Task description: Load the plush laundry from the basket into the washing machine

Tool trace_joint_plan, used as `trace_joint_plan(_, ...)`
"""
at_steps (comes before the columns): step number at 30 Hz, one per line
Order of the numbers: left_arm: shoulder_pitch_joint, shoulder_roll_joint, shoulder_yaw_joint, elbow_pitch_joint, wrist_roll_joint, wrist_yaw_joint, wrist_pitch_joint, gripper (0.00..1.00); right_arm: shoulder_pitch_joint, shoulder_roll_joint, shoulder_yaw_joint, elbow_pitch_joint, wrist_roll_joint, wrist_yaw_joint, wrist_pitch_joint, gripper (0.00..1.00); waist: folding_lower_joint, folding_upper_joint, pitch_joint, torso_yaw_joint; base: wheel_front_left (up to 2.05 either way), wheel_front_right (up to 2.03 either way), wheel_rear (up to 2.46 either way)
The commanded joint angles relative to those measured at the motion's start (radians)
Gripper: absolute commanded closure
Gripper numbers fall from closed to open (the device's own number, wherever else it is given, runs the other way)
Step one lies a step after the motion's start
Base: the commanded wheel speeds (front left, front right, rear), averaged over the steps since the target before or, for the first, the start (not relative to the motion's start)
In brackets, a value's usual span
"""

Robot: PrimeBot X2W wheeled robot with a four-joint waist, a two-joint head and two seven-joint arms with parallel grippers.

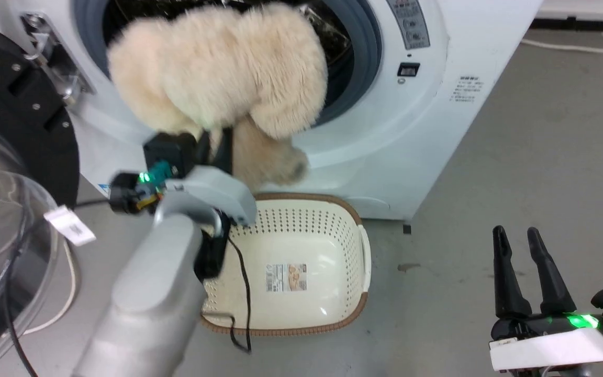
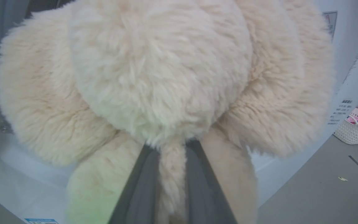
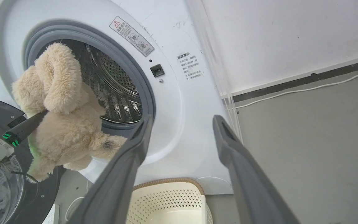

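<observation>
Two dark fingers of the left gripper (image 2: 172,146) pinch a fold of the plush laundry (image 1: 218,68), which hangs clear of the floor (image 1: 542,157) before the open mouth of the washing machine (image 1: 437,104) (door (image 1: 19,104) swung wide). The basket (image 1: 301,225) stands just below on the floor. The right gripper (image 1: 516,230) gapes, gripping nothing.

Fluffy plush laundry (image 1: 218,68), shiny perforated steel drum (image 3: 117,93), plastic basket (image 1: 301,228)

Bright, even light, soft shadows; the fluffy beige long-pile plush (image 2: 166,77) blurs close-up, wrist views bowing at edges.
</observation>
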Motion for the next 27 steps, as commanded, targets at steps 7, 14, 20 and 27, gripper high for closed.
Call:
trace_joint_plan(7,-0.133,0.025,0.039,0.005,0.072,0.016,-0.007,1.00,-0.031,-0.001,0.002,-0.018,0.001,0.001,-0.004,0.00,0.0000,0.0000,0.088,-0.037,0.00,0.00,0.00)
trace_joint_plan(14,-0.247,0.061,0.066,0.019,0.127,0.020,-0.007,1.00,-0.076,-0.001,0.000,-0.037,0.003,0.001,-0.004,0.00,0.0000,0.0000,0.193,-0.075,0.00,0.00,0.00)
trace_joint_plan(20,-0.346,0.084,0.091,-0.007,0.168,0.025,-0.007,1.00,-0.108,-0.001,-0.004,-0.058,0.005,0.001,-0.004,0.00,0.0000,0.0000,0.296,-0.100,0.00,0.00,0.00)
trace_joint_plan(27,-0.456,0.111,0.114,-0.011,0.201,0.023,-0.007,1.00,-0.133,-0.001,-0.005,-0.081,0.006,0.001,-0.004,0.00,0.0000,0.0000,0.388,-0.124,0.00,0.00,0.00)
